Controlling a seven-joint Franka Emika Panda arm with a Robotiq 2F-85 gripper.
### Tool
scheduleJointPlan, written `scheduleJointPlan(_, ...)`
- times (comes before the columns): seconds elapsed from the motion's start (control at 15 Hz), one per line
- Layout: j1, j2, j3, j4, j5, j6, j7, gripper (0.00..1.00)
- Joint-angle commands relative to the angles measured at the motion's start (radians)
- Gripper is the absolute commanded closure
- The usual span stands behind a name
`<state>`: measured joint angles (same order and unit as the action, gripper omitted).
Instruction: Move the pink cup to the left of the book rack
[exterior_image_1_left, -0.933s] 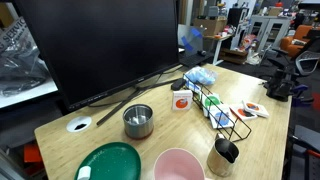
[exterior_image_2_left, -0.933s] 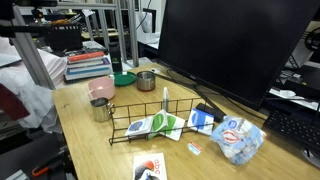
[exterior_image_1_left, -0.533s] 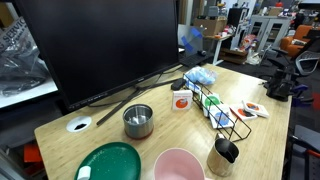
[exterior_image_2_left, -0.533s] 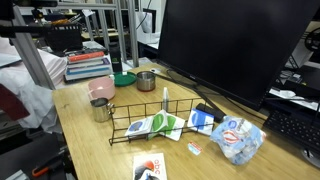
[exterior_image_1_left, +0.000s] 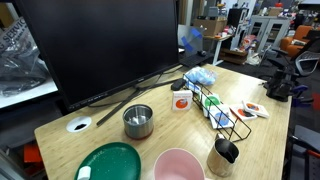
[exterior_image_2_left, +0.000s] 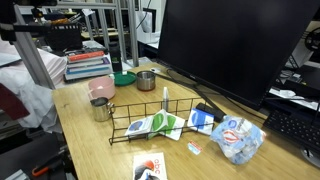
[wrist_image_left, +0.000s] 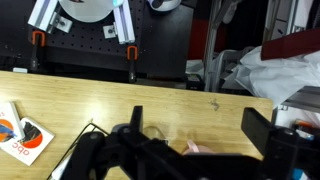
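The pink cup (exterior_image_1_left: 178, 165) is a wide pale-pink bowl near the table's front edge, between a green plate and a small metal cup; it also shows in an exterior view (exterior_image_2_left: 100, 89). The black wire book rack (exterior_image_1_left: 220, 110) lies along the table, also seen in an exterior view (exterior_image_2_left: 160, 118). The second exterior view shows part of the arm. In the wrist view my gripper (wrist_image_left: 198, 115) is open above the wooden table, with a sliver of pink rim (wrist_image_left: 190, 148) low between its fingers. It holds nothing.
A steel pot (exterior_image_1_left: 138, 121), a green plate (exterior_image_1_left: 110, 163) and a metal cup (exterior_image_1_left: 222, 155) stand around the pink cup. A large monitor (exterior_image_1_left: 100, 45) fills the back. A blue bag (exterior_image_2_left: 238, 138) and cards (exterior_image_2_left: 150, 167) lie by the rack.
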<state>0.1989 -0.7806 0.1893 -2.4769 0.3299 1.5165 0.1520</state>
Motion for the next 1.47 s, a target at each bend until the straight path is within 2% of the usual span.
scheduleJointPlan(0.0, 0.004, 0.104, 0.095, 0.046, -0.04, 0.029, -0.009, 0.0)
scheduleJointPlan(0.2, 0.024, 0.186, 0.162, 0.048, -0.097, 0.129, -0.029, 0.0)
scheduleJointPlan(0.4, 0.047, 0.268, 0.164, 0.044, -0.134, 0.228, -0.05, 0.0)
scheduleJointPlan(0.47, 0.057, 0.229, 0.156, 0.02, -0.117, 0.214, -0.01, 0.0)
scheduleJointPlan(0.93, 0.065, 0.234, 0.156, 0.017, -0.127, 0.234, -0.007, 0.0)
scheduleJointPlan(1.4, 0.1, 0.324, 0.154, -0.021, -0.127, 0.514, -0.093, 0.0)
